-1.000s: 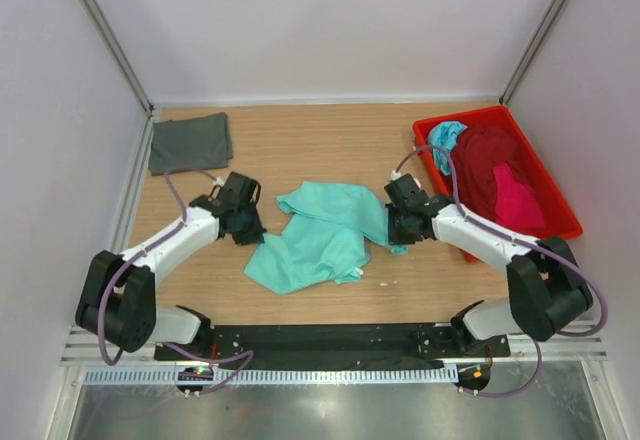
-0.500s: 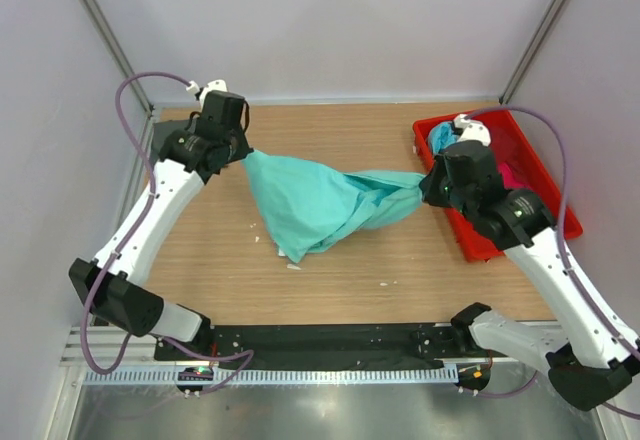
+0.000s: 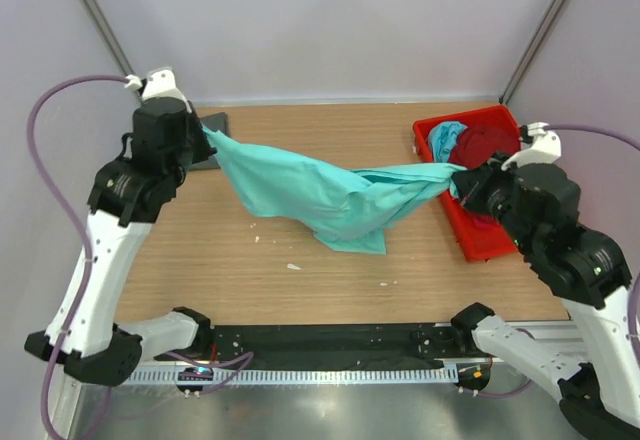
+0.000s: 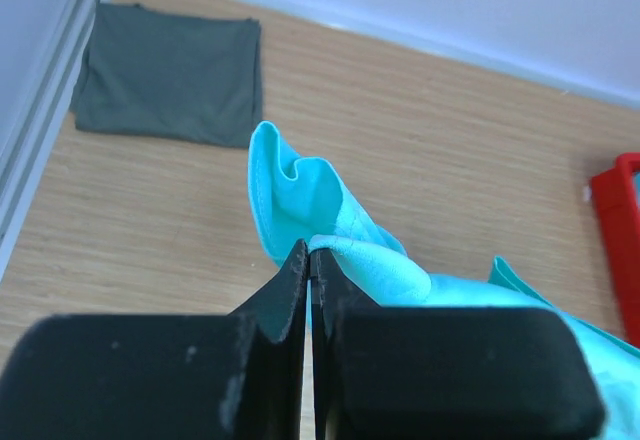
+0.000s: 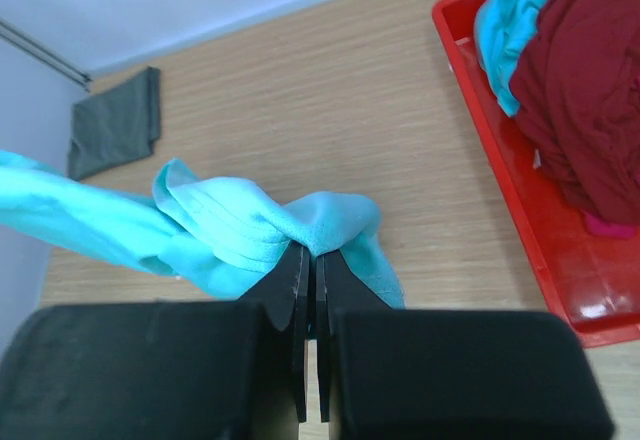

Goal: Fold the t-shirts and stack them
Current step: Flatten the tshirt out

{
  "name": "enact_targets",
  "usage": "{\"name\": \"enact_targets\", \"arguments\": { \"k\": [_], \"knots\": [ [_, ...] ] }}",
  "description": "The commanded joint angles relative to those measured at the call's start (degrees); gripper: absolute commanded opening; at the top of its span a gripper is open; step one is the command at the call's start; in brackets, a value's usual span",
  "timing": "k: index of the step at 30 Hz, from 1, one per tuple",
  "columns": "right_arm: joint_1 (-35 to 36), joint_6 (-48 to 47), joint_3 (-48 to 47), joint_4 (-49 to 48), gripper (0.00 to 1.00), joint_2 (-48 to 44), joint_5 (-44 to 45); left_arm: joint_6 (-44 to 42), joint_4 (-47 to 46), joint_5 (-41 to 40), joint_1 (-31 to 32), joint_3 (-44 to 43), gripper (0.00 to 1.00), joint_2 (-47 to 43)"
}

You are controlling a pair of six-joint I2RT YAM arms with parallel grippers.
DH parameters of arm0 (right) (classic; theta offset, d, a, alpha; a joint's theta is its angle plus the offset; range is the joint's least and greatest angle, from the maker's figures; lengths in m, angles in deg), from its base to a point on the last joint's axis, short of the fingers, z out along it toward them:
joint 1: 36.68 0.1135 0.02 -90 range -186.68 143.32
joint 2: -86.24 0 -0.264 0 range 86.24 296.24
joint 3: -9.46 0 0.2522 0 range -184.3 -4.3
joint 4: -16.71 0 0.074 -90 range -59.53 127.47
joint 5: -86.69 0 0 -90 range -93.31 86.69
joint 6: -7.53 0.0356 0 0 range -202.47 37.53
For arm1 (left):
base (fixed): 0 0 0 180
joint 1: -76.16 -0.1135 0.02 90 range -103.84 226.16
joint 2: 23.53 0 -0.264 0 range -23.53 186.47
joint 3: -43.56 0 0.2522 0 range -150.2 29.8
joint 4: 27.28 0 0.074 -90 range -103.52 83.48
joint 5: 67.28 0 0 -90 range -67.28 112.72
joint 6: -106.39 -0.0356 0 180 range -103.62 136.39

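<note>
The mint green t-shirt (image 3: pixel 330 195) hangs stretched in the air between both arms, sagging in the middle above the table. My left gripper (image 3: pixel 207 138) is shut on its left end, seen in the left wrist view (image 4: pixel 310 252) with cloth (image 4: pixel 330 210) bunched at the tips. My right gripper (image 3: pixel 456 175) is shut on its right end, seen in the right wrist view (image 5: pixel 312 252) with cloth (image 5: pixel 250 225) gathered there. A folded dark grey t-shirt (image 4: pixel 170 72) lies flat at the far left corner. Maroon (image 3: pixel 488 147), turquoise (image 3: pixel 445 138) and pink (image 5: pixel 612 226) shirts lie in the red tray.
The red plastic tray (image 3: pixel 470 240) stands at the right side of the wooden table (image 3: pixel 300 280), close under my right gripper. Metal rails run along the left wall (image 4: pixel 40 130). Small white specks lie on the wood near the front.
Both arms have risen and spread further apart, lifting the mint green shirt off the table and pulling it wider. The left gripper has moved left and up, the right one right.
</note>
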Motion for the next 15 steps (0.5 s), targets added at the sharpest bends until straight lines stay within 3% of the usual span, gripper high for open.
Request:
{"name": "enact_targets", "arguments": {
  "k": [1,8,15],
  "knots": [
    [0.2,0.7,-2.6,-6.6,0.01,-3.8,-4.0,-2.0,-5.2,2.6,-0.1,-2.3,0.0,-5.7],
    [0.3,1.7,-2.2,-15.5,0.01,-10.7,-7.9,-2.2,-9.9,3.8,-0.2,-7.1,0.0,-10.8],
    [0.3,1.2,1.0,-15.3,0.01,-9.1,-1.5,-8.1,-16.6,0.5,-0.1,-7.2,0.0,-5.9]
  ]
}}
